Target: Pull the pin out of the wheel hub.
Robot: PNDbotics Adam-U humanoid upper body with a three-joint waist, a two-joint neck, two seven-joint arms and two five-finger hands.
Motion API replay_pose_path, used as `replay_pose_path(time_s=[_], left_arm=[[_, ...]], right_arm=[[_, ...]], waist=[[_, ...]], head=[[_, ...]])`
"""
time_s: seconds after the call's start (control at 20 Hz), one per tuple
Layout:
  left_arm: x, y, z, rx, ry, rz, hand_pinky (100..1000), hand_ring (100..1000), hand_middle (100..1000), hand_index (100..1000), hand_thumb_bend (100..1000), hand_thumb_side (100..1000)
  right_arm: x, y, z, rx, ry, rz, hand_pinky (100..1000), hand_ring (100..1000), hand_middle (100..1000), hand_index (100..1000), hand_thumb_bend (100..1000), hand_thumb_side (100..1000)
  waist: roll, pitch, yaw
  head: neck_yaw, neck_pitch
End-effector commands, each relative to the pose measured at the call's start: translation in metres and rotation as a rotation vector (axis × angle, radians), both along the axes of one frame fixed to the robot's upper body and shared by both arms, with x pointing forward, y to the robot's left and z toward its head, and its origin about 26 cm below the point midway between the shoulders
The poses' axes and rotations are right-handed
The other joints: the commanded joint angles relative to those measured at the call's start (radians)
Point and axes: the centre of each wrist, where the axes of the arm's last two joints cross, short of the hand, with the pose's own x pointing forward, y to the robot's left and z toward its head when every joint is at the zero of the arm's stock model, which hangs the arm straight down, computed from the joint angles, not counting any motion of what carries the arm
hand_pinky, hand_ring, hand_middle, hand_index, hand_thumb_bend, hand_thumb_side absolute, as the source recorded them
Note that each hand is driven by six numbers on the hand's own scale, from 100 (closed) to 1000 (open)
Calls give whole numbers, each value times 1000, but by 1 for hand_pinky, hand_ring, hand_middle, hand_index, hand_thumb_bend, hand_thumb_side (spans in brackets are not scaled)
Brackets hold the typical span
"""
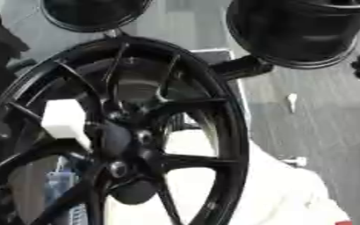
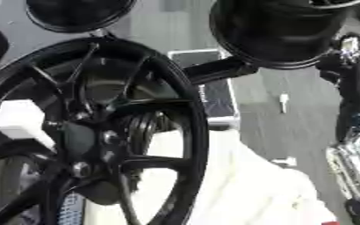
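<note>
Black spoked wheel (image 1: 129,132) filling the left foreground, wide gaps between its spokes, two more wheels (image 1: 298,30) standing behind it, open grey floor (image 1: 321,118) to the right

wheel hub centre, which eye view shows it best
The left eye view: the wheel hub sits well inside the frame, spokes visible all round. In the right eye view it lies near the left edge, with its left spokes cut off.

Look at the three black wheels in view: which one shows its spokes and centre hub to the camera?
The large wheel at lower left, nearest the camera: its spokes meet at a central hub. The two above, upper left and upper right, show only dark rims.
</note>
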Motion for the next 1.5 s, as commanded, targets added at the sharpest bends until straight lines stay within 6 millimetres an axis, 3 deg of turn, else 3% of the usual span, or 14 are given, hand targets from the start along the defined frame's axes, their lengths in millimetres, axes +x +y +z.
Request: replay_pose_path(time_s=[0.05, 0.4, 0.75, 1.15, 1.5], left_arm=[[-4, -1, 10, 25, -26, 1, 776, 743, 694, 852, 721, 256], [-4, -5, 12, 28, -30, -1, 777, 746, 697, 853, 736, 245], [0, -18, 6, 86, 23, 37, 813, 784, 726, 838, 865, 234], [4, -32, 0, 129, 89, 38, 799, 777, 712, 854, 914, 295], [7, -41, -12, 59, 51, 119, 762, 745, 680, 861, 908, 265]], right_arm=[[-3, -2, 12, -22, -37, -2, 759, 666, 551, 717, 100, 799], [-3, -2, 11, -22, -33, -1, 758, 666, 551, 718, 100, 800], [-3, 0, 11, -22, -32, 10, 757, 666, 550, 717, 100, 801], [-3, 1, 10, -16, -29, 18, 756, 665, 550, 717, 100, 802], [-2, 3, 9, -12, -25, 31, 755, 664, 548, 716, 100, 805]], waist=[[0, -16, -1], [6, -17, 0], [16, -19, -2], [22, -20, -1], [18, -16, 1]], head=[[9, 3], [10, -6], [12, -14], [15, -23], [16, -27]])
